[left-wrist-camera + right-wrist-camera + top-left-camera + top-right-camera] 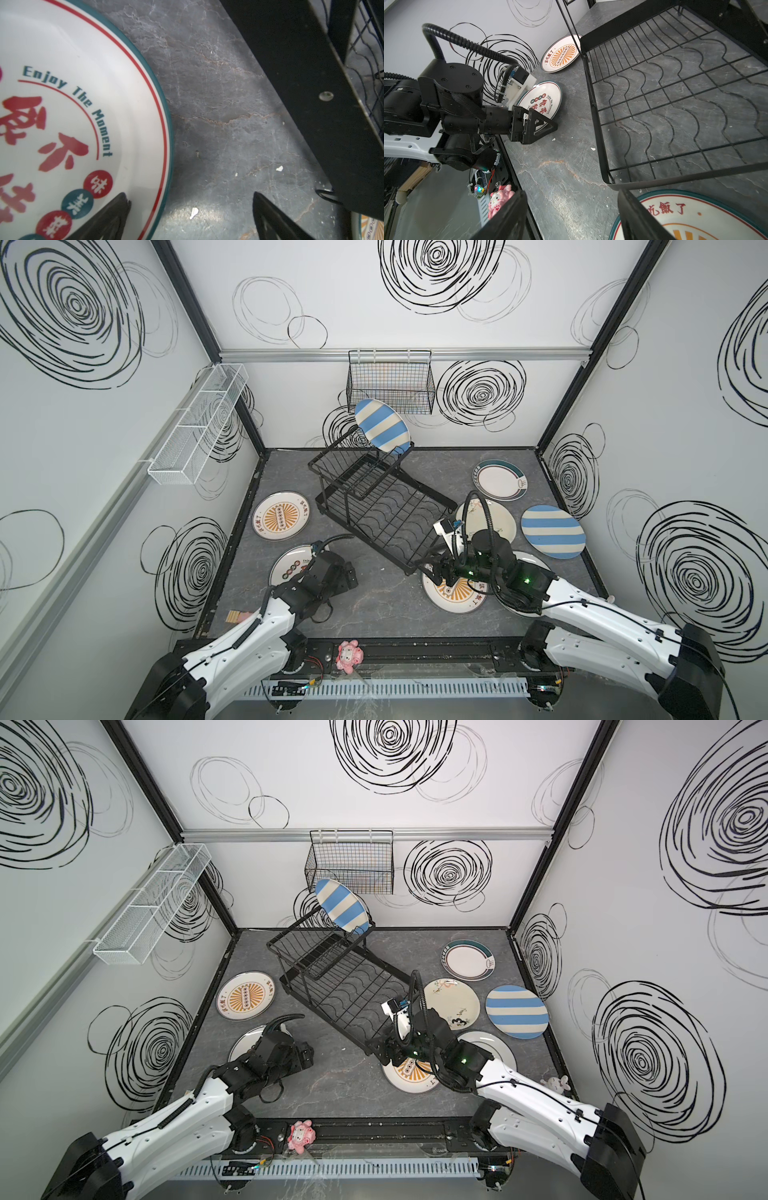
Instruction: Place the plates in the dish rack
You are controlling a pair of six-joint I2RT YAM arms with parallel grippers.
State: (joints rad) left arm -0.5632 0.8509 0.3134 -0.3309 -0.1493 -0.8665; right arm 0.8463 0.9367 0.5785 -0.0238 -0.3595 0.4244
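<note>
The dish rack (374, 510) stands diagonally on the middle of the worktop (374, 614). One blue-striped plate (381, 425) stands tilted at its raised far end. The remaining plates (552, 531) lie flat on the worktop around it. The right gripper (571, 193), jaws wide and holding nothing, hovers at the rack's near corner over the edge of a sunburst plate (706, 209). In both top views the left arm (257, 622) hides most of the red-character plate (62, 104). The left wrist view shows that plate's rim between the wide-open fingers of the left gripper (193, 216).
</note>
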